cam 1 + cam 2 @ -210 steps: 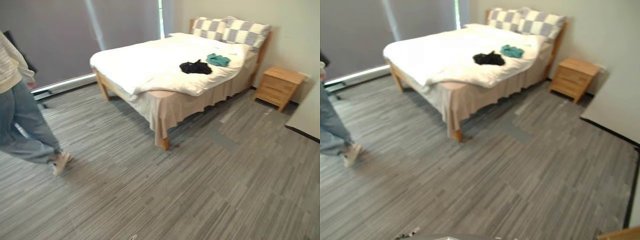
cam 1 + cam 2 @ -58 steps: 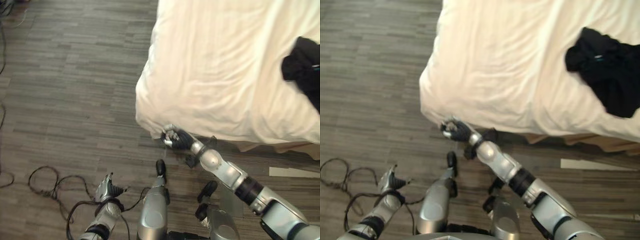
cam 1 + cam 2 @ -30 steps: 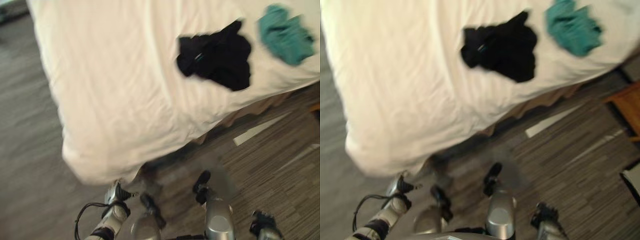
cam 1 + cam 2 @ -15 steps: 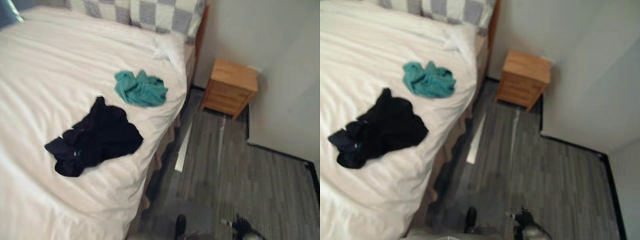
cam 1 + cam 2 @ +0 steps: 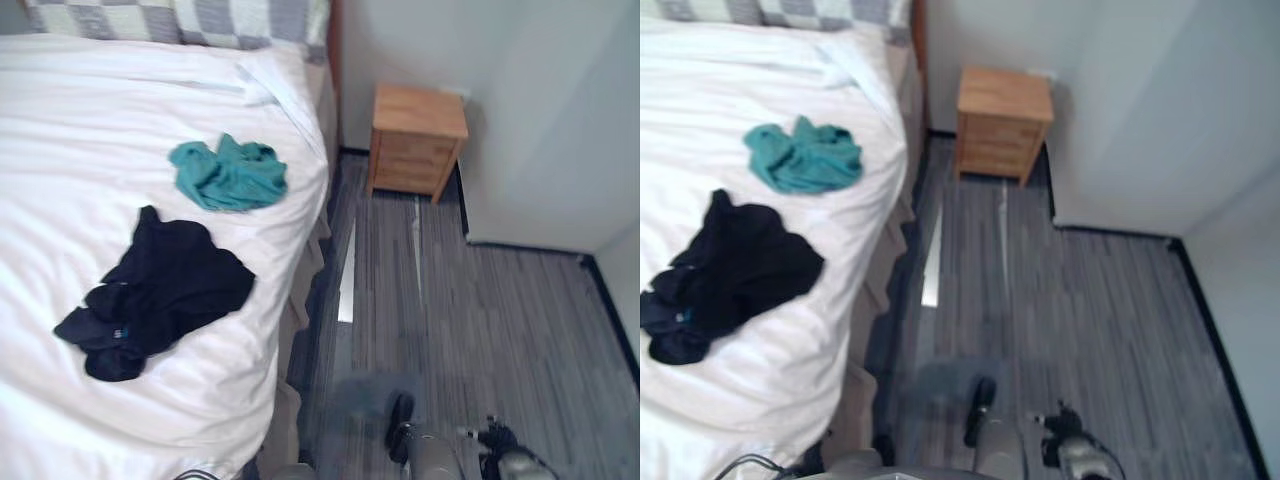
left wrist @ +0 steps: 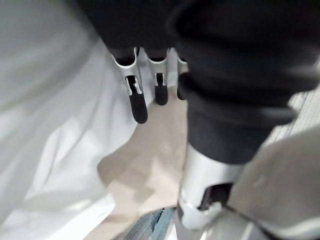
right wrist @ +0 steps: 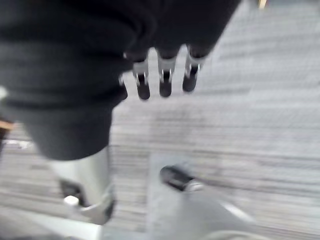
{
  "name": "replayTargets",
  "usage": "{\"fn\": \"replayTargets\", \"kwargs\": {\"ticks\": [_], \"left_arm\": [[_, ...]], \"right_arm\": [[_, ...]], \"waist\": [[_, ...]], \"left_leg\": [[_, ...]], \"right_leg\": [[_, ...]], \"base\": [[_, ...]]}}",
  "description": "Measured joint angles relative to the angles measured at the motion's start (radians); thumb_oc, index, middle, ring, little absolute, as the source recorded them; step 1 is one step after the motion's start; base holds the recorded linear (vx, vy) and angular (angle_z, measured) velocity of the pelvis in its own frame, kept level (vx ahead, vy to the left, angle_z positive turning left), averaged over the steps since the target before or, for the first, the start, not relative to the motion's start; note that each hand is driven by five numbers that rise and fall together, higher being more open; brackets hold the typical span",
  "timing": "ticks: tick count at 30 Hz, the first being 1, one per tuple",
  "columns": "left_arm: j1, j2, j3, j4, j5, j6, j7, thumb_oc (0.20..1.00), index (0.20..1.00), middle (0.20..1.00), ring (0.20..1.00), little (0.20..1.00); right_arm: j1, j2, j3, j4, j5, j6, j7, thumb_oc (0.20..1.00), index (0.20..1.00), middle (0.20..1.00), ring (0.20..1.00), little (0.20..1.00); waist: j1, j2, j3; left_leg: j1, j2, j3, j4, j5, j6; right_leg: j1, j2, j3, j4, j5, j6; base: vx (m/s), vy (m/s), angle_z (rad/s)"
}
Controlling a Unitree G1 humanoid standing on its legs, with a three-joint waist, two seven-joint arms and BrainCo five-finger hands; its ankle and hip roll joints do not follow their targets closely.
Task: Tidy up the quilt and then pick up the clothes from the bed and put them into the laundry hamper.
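Note:
The white quilt [image 5: 90, 120] lies spread over the bed. On it rest a black garment [image 5: 155, 295] and, nearer the pillows, a teal garment [image 5: 230, 172]. They lie apart, both close to the bed's right edge. My left hand [image 6: 137, 102] hangs beside the quilt's overhang with straight fingers and holds nothing. My right hand [image 7: 165, 82] hangs over the grey floor, fingers straight and empty; its dark cover [image 5: 497, 440] is low at the bed's right side.
A wooden nightstand [image 5: 418, 135] stands against the wall past the bed's head. Checked pillows [image 5: 170, 18] lie at the headboard. A white wall panel [image 5: 540, 120] closes the right side. A beige bed skirt [image 6: 150, 165] hangs under the quilt.
The camera has swung from the bed's foot corner to its right side. My right hand, open at the quilt's corner 1.9 s ago, now hangs low and open.

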Motion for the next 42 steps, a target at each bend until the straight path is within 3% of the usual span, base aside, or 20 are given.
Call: {"fn": "replayTargets", "kwargs": {"ticks": [4, 5, 6, 7, 9, 10, 14, 15, 16, 17, 18, 22, 25, 26, 29, 32, 33, 35, 38, 42], "left_arm": [[-0.052, 0.001, 0.054, 0.032, 0.043, -0.044, 0.02, 1.0, 1.0, 1.0, 1.0, 1.0], [-0.036, 0.005, 0.11, 0.049, 0.042, -0.056, 0.026, 1.0, 1.0, 1.0, 1.0, 1.0], [-0.051, 0.008, 0.132, 0.049, 0.041, -0.059, 0.033, 1.0, 1.0, 1.0, 1.0, 1.0], [-0.057, 0.018, 0.138, 0.058, 0.041, -0.057, 0.039, 1.0, 1.0, 1.0, 1.0, 1.0], [-0.08, 0.042, 0.226, 0.043, 0.021, -0.057, 0.05, 1.0, 1.0, 1.0, 1.0, 1.0], [-0.082, 0.049, 0.227, 0.057, 0.02, -0.053, 0.055, 1.0, 1.0, 1.0, 1.0, 1.0], [-0.089, 0.05, 0.227, 0.021, -0.015, -0.042, 0.076, 1.0, 1.0, 1.0, 1.0, 1.0], [-0.085, 0.047, 0.218, 0.002, -0.018, -0.04, 0.079, 1.0, 1.0, 1.0, 1.0, 1.0], [-0.093, 0.041, 0.201, -0.006, -0.018, -0.044, 0.085, 1.0, 1.0, 1.0, 1.0, 1.0], [-0.102, 0.037, 0.2, -0.003, -0.017, -0.041, 0.087, 1.0, 1.0, 1.0, 1.0, 1.0], [-0.116, 0.03, 0.197, 0.001, -0.015, -0.033, 0.086, 1.0, 1.0, 1.0, 1.0, 1.0], [-0.099, 0.049, 0.194, 0.006, -0.015, -0.022, 0.085, 1.0, 1.0, 1.0, 1.0, 1.0], [-0.103, 0.053, 0.187, 0.042, -0.007, -0.017, 0.079, 1.0, 1.0, 1.0, 1.0, 1.0], [-0.105, 0.068, 0.188, 0.04, -0.007, -0.011, 0.077, 1.0, 1.0, 1.0, 1.0, 1.0], [-0.12, 0.073, 0.129, 0.042, -0.006, -0.019, 0.072, 1.0, 1.0, 1.0, 1.0, 1.0], [-0.121, 0.012, 0.105, 0.03, -0.006, -0.022, 0.063, 1.0, 1.0, 1.0, 1.0, 1.0], [-0.133, -0.011, 0.108, 0.034, -0.003, -0.029, 0.062, 1.0, 1.0, 1.0, 1.0, 1.0], [-0.156, 0.001, 0.08, 0.023, 0.018, -0.067, 0.005, 1.0, 1.0, 1.0, 1.0, 1.0], [-0.173, -0.019, 0.073, 0.025, 0.026, -0.063, 0.002, 1.0, 1.0, 1.0, 1.0, 1.0], [-0.126, -0.023, 0.12, 0.035, 0.023, -0.063, 0.011, 1.0, 1.0, 1.0, 1.0, 1.0]], "right_arm": [[0.068, -0.004, 0.055, -0.01, -0.043, -0.001, 0.009, 1.0, 1.0, 1.0, 1.0, 1.0], [0.071, -0.02, 0.084, -0.008, -0.068, 0.0, 0.013, 1.0, 1.0, 1.0, 1.0, 1.0], [0.089, -0.028, 0.099, -0.006, -0.077, 0.0, 0.013, 1.0, 1.0, 1.0, 1.0, 1.0], [0.1, -0.039, 0.113, -0.016, -0.079, -0.004, 0.012, 1.0, 1.0, 1.0, 1.0, 1.0], [0.092, -0.051, 0.157, -0.046, -0.12, -0.001, 0.013, 1.0, 1.0, 1.0, 1.0, 1.0], [0.075, -0.048, 0.185, -0.038, -0.136, 0.0, 0.011, 1.0, 1.0, 1.0, 1.0, 1.0], [-0.015, -0.004, 0.214, -0.04, -0.158, 0.008, 0.012, 1.0, 1.0, 1.0, 1.0, 1.0], [-0.024, -0.006, 0.231, -0.043, -0.164, 0.005, 0.01, 1.0, 1.0, 1.0, 1.0, 1.0], [-0.056, -0.012, 0.279, -0.035, -0.184, 0.005, 0.013, 1.0, 1.0, 1.0, 1.0, 1.0], [-0.064, -0.012, 0.281, -0.03, -0.187, -0.003, 0.011, 1.0, 1.0, 1.0, 1.0, 1.0], [-0.077, -0.008, 0.274, -0.023, -0.194, -0.012, 0.007, 1.0, 1.0, 1.0, 1.0, 1.0], [-0.022, 0.019, 0.257, 0.002, -0.194, -0.01, 0.005, 1.0, 1.0, 1.0, 1.0, 1.0], [-0.009, 0.034, 0.213, 0.042, -0.193, 0.003, -0.004, 1.0, 1.0, 1.0, 1.0, 1.0], [0.012, 0.039, 0.201, 0.021, -0.193, 0.005, -0.004, 1.0, 1.0, 1.0, 1.0, 1.0], [-0.009, 0.035, 0.177, 0.009, -0.193, 0.019, -0.008, 1.0, 1.0, 1.0, 1.0, 1.0], [-0.019, 0.019, 0.173, -0.048, -0.192, 0.019, -0.01, 1.0, 1.0, 1.0, 1.0, 1.0], [-0.026, 0.021, 0.174, -0.043, -0.19, 0.016, -0.009, 1.0, 1.0, 1.0, 1.0, 1.0], [-0.022, 0.03, 0.146, -0.035, -0.183, 0.024, -0.008, 1.0, 1.0, 1.0, 1.0, 1.0], [-0.035, 0.043, 0.124, -0.053, -0.179, 0.019, -0.009, 1.0, 1.0, 1.0, 1.0, 1.0], [0.0, 0.045, 0.106, -0.052, -0.182, 0.022, -0.004, 1.0, 1.0, 1.0, 1.0, 1.0]], "waist": [[-0.032, 0.033, -0.014], [-0.02, 0.046, -0.021], [-0.028, 0.059, -0.032], [-0.018, 0.056, -0.042], [0.038, 0.027, -0.038], [0.061, -0.02, -0.021], [0.117, -0.058, 0.035], [0.118, -0.045, 0.033], [0.147, -0.015, 0.028], [0.153, 0.0, 0.036], [0.141, 0.036, 0.041], [0.149, -0.035, 0.024], [0.136, -0.043, 0.025], [0.123, -0.044, 0.03], [0.075, -0.036, 0.034], [0.055, 0.0, 0.05], [0.057, -0.041, 0.056], [0.056, -0.031, 0.059], [0.028, 0.004, 0.074], [0.04, -0.008, 0.041]], "left_leg": [[0.031, 0.082, -0.016, 0.118, -0.062, -0.088], [-0.013, 0.109, -0.047, 0.385, -0.061, -0.173], [-0.122, 0.179, -0.065, 0.59, -0.05, -0.17], [-0.184, 0.2, -0.085, 0.705, -0.023, -0.199], [-0.355, 0.202, -0.183, 1.032, 0.198, -0.175], [-0.42, 0.181, -0.176, 1.083, 0.192, -0.174], [-0.531, 0.185, -0.016, 0.679, 0.137, -0.137], [-0.519, 0.163, -0.029, 0.515, 0.125, -0.126], [-0.447, 0.129, -0.006, 0.058, 0.159, -0.119], [-0.448, 0.127, 0.038, -0.049, 0.176, -0.123], [-0.486, 0.124, 0.151, -0.062, 0.192, -0.105], [-0.459, 0.046, 0.173, 0.041, 0.306, 0.016], [-0.384, 0.041, 0.177, 0.042, 0.314, 0.097], [-0.33, 0.023, 0.184, 0.037, 0.287, 0.114], [-0.257, -0.029, 0.157, 0.013, 0.239, 0.102], [-0.202, -0.063, 0.115, -0.027, 0.166, 0.069], [-0.215, -0.079, 0.185, 0.061, 0.085, 0.056], [-0.235, -0.101, 0.128, 0.141, 0.049, 0.15], [-0.213, -0.102, -0.033, 0.123, 0.074, 0.156], [-0.104, -0.114, -0.192, 0.065, 0.035, 0.083]], "right_leg": [[0.086, 0.064, -0.001, 0.07, 0.026, -0.076], [0.16, 0.137, -0.016, -0.006, 0.024, -0.076], [0.203, 0.174, -0.065, -0.044, 0.017, -0.099], [0.187, 0.18, -0.082, -0.038, 0.026, -0.111], [0.212, 0.211, -0.091, -0.054, 0.075, -0.248], [0.244, 0.21, -0.077, -0.083, 0.079, -0.269], [0.354, 0.24, -0.035, -0.207, 0.082, -0.236], [0.359, 0.243, -0.032, -0.207, 0.072, -0.221], [0.365, 0.245, -0.034, -0.207, 0.047, -0.207], [0.376, 0.247, -0.045, -0.207, 0.051, -0.2], [0.419, 0.255, -0.084, -0.207, 0.039, -0.212], [0.533, 0.175, -0.084, -0.188, 0.0, -0.139], [0.38, 0.048, -0.043, 0.274, -0.009, -0.119], [0.283, -0.011, -0.018, 0.522, 0.019, -0.057], [0.099, -0.03, 0.047, 0.719, 0.017, -0.049], [0.052, 0.006, -0.025, 0.381, -0.006, -0.086], [0.062, -0.051, -0.021, 0.136, 0.026, -0.058], [0.078, -0.146, 0.044, -0.124, 0.125, -0.038], [0.096, -0.185, 0.119, -0.21, 0.274, -0.029], [0.167, -0.181, 0.085, -0.207, 0.297, -0.016]], "base": [[0.58, 0.013, -0.27], [0.35, -0.154, -0.47], [0.34, -0.175, -0.51], [0.26, -0.139, -0.52], [0.28, -0.048, -0.6], [0.4, 0.096, -0.31], [0.57, 0.391, -0.17], [0.65, 0.382, -0.11], [0.53, 0.268, -0.19], [0.49, 0.249, 0.09], [0.39, 0.219, 0.31], [0.54, 0.389, 0.18], [0.38, 0.357, 0.03], [0.21, 0.232, -0.03], [0.4, 0.187, 0.29], [0.6, -0.079, 0.84], [0.33, -0.116, 1.3], [0.76, -0.225, 1.45], [0.63, -0.252, 1.57], [0.56, -0.31, 1.32]]}}
